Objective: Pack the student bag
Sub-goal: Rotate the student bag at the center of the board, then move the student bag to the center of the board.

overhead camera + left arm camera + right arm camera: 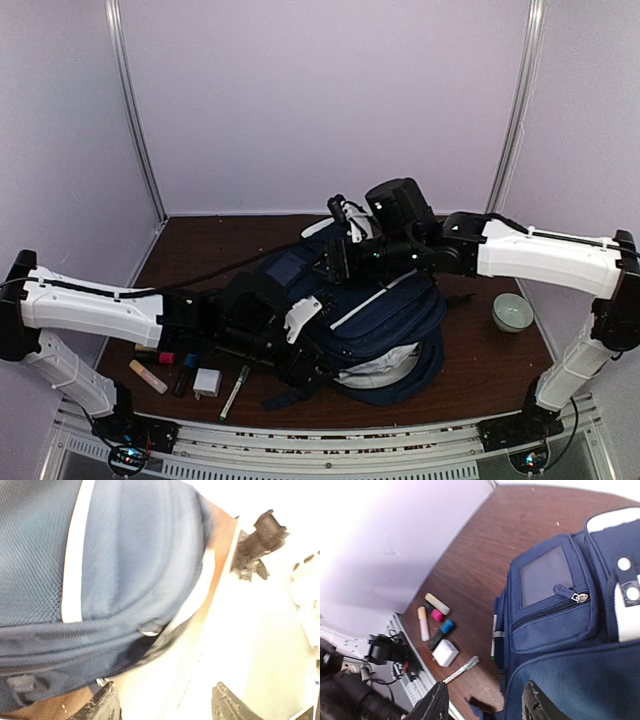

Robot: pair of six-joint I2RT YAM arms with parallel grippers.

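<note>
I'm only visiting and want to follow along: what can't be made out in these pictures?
Backpack contents: its own fabric hides the inside in every view.
Left wrist view: blurred, with the right half washed out by glare.
Bowl: top view only, too small to see inside.
Markers: labels too small in the top and right wrist views.

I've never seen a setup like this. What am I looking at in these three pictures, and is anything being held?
These are two white-and-black robot arms, each ending in a two-finger gripper, working over a brown table. The wide picture comes from a fixed camera above and behind the arms. The other two come from cameras on their wrists. A navy backpack lies in the middle. To its left lie some markers, a white block and a pen, and to its right stands a pale bowl. The left gripper is close against the backpack, and the right gripper hangs above it. Both have their fingers apart and hold nothing.
</note>
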